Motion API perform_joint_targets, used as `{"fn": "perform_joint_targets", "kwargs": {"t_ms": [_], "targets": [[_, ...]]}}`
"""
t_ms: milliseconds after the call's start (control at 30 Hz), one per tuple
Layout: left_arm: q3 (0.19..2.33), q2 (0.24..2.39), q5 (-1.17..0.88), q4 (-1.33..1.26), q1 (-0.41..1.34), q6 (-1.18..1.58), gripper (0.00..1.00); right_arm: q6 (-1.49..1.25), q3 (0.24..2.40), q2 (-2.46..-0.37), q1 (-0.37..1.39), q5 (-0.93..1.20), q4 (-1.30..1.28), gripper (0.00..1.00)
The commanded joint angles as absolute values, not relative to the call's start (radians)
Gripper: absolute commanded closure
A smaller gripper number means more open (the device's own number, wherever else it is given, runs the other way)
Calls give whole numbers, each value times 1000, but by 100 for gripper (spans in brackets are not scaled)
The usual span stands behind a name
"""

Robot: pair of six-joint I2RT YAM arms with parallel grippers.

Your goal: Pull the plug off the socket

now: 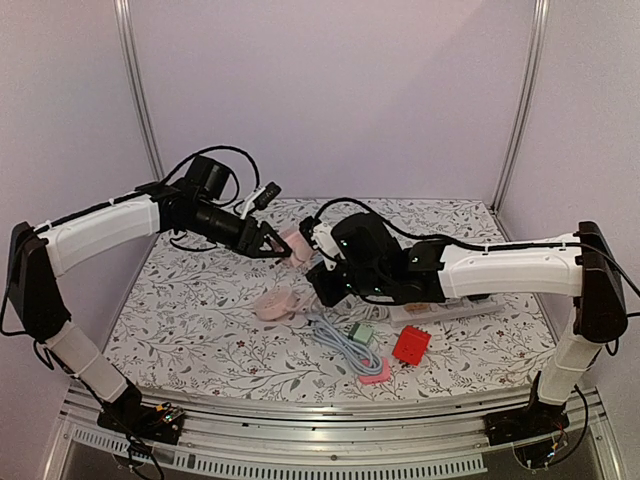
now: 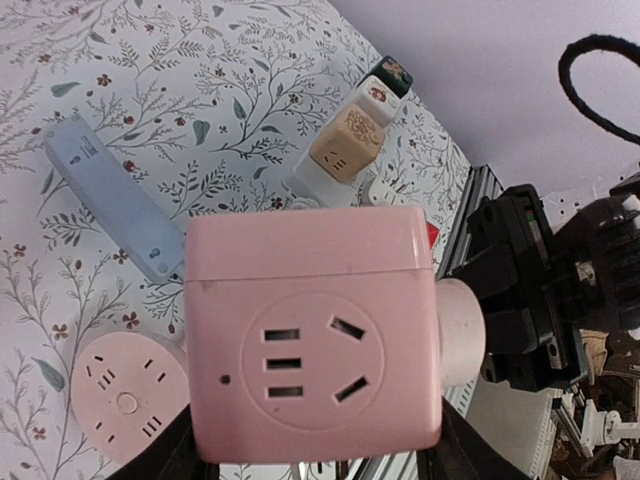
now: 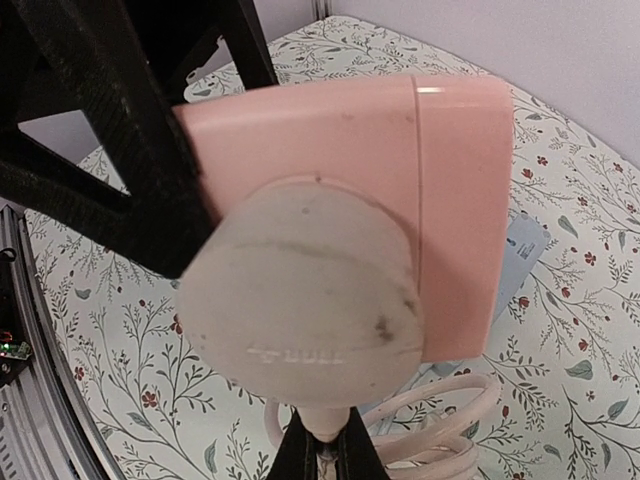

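Tabletop (image 1: 200, 320) covered in a leafy floral print carries everything. Two white and black arms reach over it: the left arm (image 1: 100, 230) comes in from the left and the right arm (image 1: 510, 265) from the right, and they meet above the middle.

A white power strip (image 1: 455, 308) lies partly under the right arm. A pale blue strip (image 1: 345, 345) lies to the left of it, under the grippers, with its grey cable in front, nearer the arm bases.

The pink cube socket (image 1: 297, 245) is held in the air between the two arms, clear of the tabletop. The left tool (image 1: 285, 247) pinches it, with a dark finger (image 2: 170, 450) against one flank and another against the opposite flank. The face turned to the left wrist camera shows its slots and has nothing plugged into it.

A round pink socket (image 1: 275, 303) with a coiled pink cord rests on the tabletop just below the cube.

The plug (image 3: 310, 290), round and off-white, is seated in the side of the cube that faces the right arm, its back pointing at that wrist camera. The right tool (image 3: 322, 460) is pressed together on the plug's narrow neck, where the lead comes out.

A red block (image 1: 411, 344) sits near the front right of the blue strip, with a small green adapter (image 1: 362, 332) beside the cable and a flat pink piece (image 1: 375, 373) nearest the front edge
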State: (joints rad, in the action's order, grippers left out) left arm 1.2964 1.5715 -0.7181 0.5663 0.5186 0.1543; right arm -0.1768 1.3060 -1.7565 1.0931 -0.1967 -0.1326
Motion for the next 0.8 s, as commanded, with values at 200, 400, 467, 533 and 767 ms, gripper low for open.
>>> {"fn": "perform_joint_targets", "kwargs": {"t_ms": [200, 400, 467, 533, 767], "targets": [[1346, 1562, -415, 641, 536, 110, 91, -193, 1325, -1713, 1095, -205, -168, 100], [1364, 1591, -211, 701, 565, 82, 91, -190, 1326, -1656, 1095, -208, -167, 100], [1372, 1601, -162, 718, 574, 77, 91, -189, 1328, -1645, 1095, -209, -167, 100], [1373, 1610, -149, 721, 579, 77, 91, -188, 1328, -1639, 1094, -205, -166, 100], [1377, 1624, -101, 734, 591, 72, 91, -189, 1324, -1636, 1095, -203, -167, 100]]}}
